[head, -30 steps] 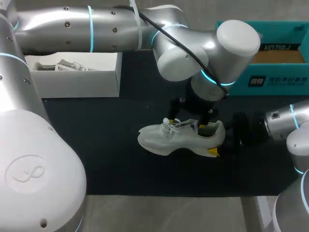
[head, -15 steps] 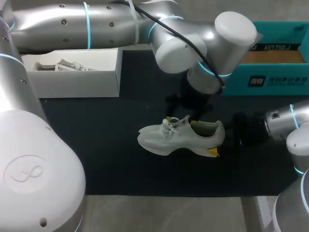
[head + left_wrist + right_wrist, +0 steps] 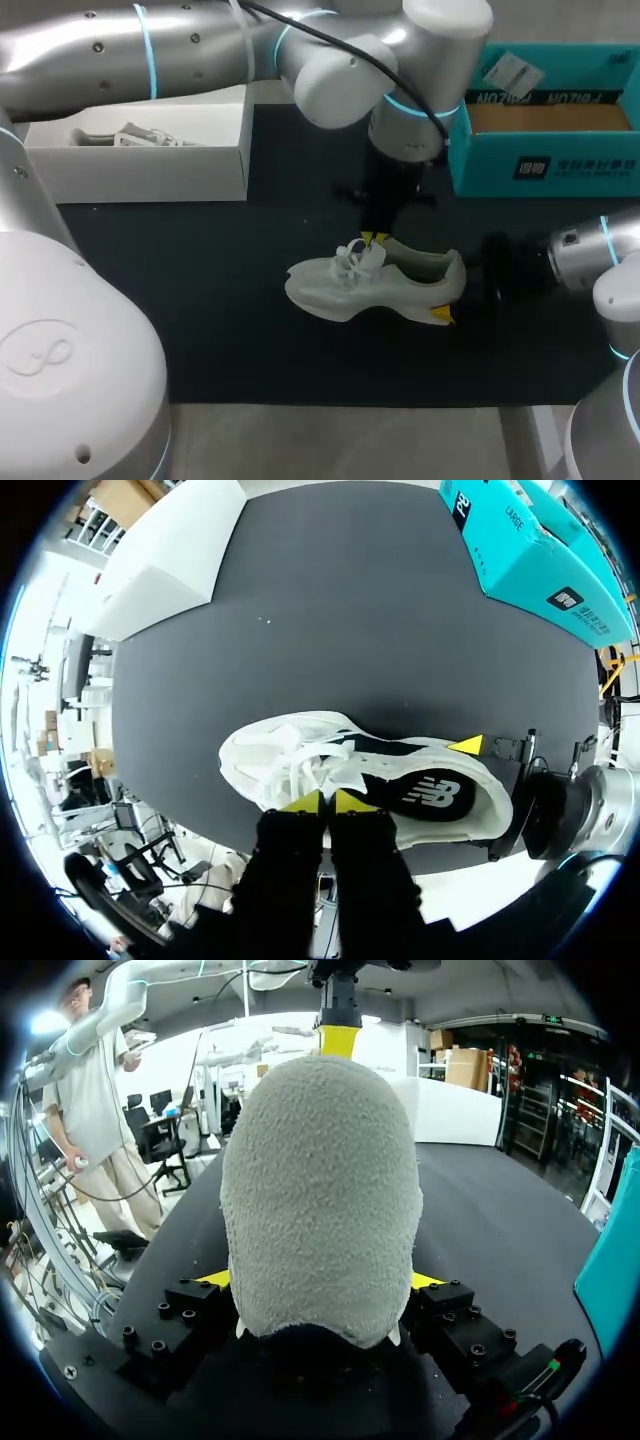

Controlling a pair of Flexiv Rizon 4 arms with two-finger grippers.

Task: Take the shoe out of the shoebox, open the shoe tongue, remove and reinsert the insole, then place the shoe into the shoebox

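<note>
A white sneaker (image 3: 375, 285) stands on its sole on the black mat, toe toward my left. My right gripper (image 3: 452, 290) grips its heel: in the right wrist view the grey heel (image 3: 320, 1180) fills the gap and both yellow fingertips (image 3: 218, 1278) press its sides. My left gripper (image 3: 373, 238) pinches the tongue between its tips. In the left wrist view, my left gripper (image 3: 322, 802) is shut at the edge of the sneaker (image 3: 360, 780), with the tongue between its tips. The teal shoebox (image 3: 545, 150) stands open at the back right.
A white open box (image 3: 150, 150) holding another white shoe stands at the back left. The black mat (image 3: 200, 300) is bare in front of and left of the sneaker. The teal shoebox (image 3: 530, 555) and the white box (image 3: 165, 570) lie ahead of my left gripper.
My left gripper has lifted out of the shoe's opening, drawn back toward the far side and gone from wide open to shut. The shoe and right arm have stayed put.
</note>
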